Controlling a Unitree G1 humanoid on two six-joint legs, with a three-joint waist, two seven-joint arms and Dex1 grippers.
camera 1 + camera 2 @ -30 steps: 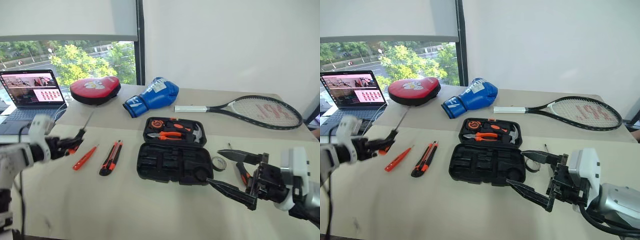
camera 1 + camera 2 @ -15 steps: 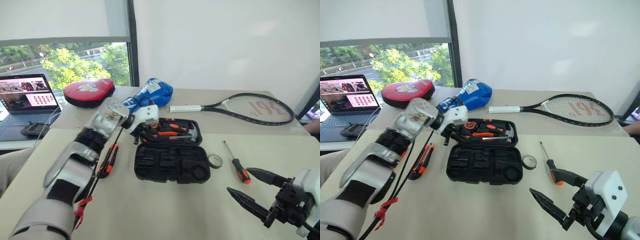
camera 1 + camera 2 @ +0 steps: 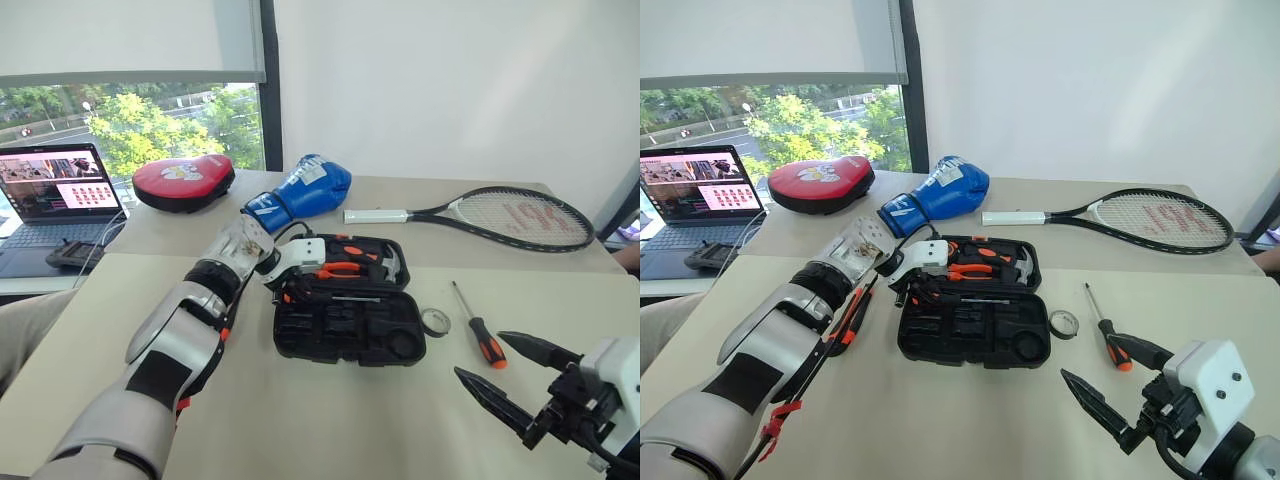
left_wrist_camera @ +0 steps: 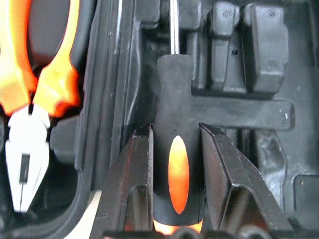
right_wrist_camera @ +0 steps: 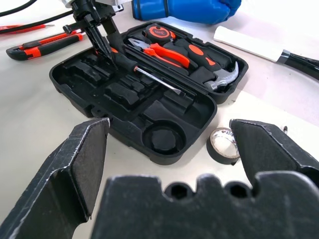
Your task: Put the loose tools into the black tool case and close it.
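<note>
The black tool case [image 3: 350, 330] lies open at the table's middle. Orange-handled pliers [image 3: 341, 269] and a hammer sit in its lid half. My left gripper [image 4: 175, 130] is shut on a black-and-orange screwdriver [image 5: 126, 61]. That screwdriver lies along the back of the case's lower half, by the hinge. My right gripper [image 3: 478, 354] hangs open near the table's front right, holding nothing. Right of the case lie a grey-black tape roll [image 3: 435, 321] and a second black-and-orange screwdriver [image 3: 478, 328]. The utility knife [image 5: 47, 45] and a slim orange screwdriver [image 5: 27, 27] lie left of the case.
A tennis racket [image 3: 500, 213], a blue boxing glove [image 3: 305, 190] and a red padded mitt [image 3: 183, 180] lie along the far side. A laptop [image 3: 60, 185] stands open at the far left.
My left arm swung from the table's left over to the case and lowered its screwdriver into the lower half. My right gripper drew back toward the front right, still open.
</note>
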